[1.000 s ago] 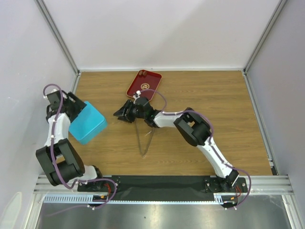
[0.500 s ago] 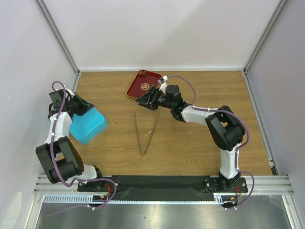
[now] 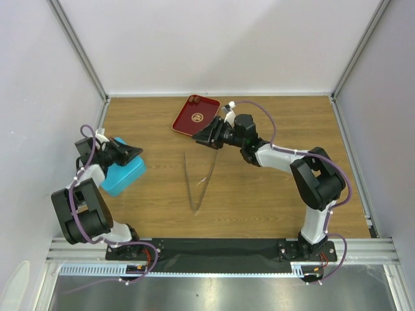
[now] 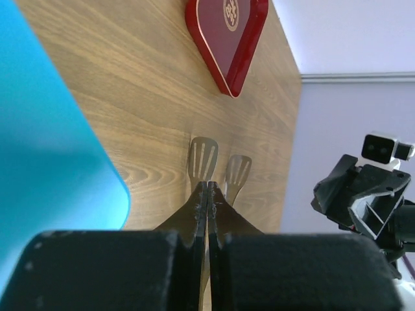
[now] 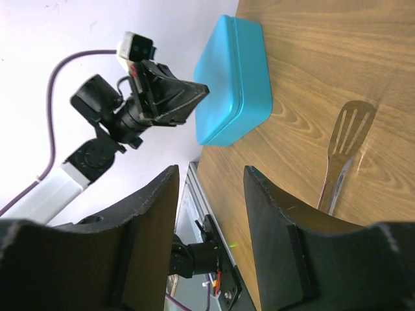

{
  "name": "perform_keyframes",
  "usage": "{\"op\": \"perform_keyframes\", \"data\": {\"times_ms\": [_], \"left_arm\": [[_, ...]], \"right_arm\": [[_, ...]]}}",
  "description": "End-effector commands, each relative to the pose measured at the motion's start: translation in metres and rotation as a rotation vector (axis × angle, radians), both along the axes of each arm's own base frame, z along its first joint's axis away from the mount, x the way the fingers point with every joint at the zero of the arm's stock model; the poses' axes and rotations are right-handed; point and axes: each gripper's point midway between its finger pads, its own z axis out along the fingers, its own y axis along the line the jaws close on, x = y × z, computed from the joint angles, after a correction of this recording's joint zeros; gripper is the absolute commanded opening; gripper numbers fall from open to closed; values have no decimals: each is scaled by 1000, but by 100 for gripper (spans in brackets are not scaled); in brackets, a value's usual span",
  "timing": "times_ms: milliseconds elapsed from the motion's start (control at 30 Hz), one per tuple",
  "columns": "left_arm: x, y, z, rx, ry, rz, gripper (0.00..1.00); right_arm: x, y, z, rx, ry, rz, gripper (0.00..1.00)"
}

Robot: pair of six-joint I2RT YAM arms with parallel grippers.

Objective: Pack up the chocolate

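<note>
Wooden tabletop, white walls around. Left gripper (image 4: 207, 189) is pinched fully closed on nothing, at the far edge of the teal box (image 3: 120, 175); contact unclear. Right gripper (image 5: 210, 173) is partly spread, empty, just beside the red tray (image 3: 194, 115)'s near corner. Metal tongs (image 3: 198, 184) lie mid-table, untouched. Chocolate pieces: in the far left corner of the red tray.

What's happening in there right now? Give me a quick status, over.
Left gripper shut, empty, at the teal box. Right gripper open, empty, by the red tray. Chocolate in the red tray. Tongs lying mid-table.
</note>
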Motion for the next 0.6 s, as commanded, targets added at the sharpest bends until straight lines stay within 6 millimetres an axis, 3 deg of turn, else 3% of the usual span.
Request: {"op": "perform_keyframes", "data": {"times_ms": [0,333,567], "left_arm": [[7,9,13,-6,-83,12,0],[11,20,-34,-4,31,57,0],[7,25,-69,-13,140,107,0]], "right_arm": [[-4,-9,28,9,-86,0,50],[-1,-22,19,-38,-74,-25,50],[2,-33,32,-64,-123,-62,50]]}}
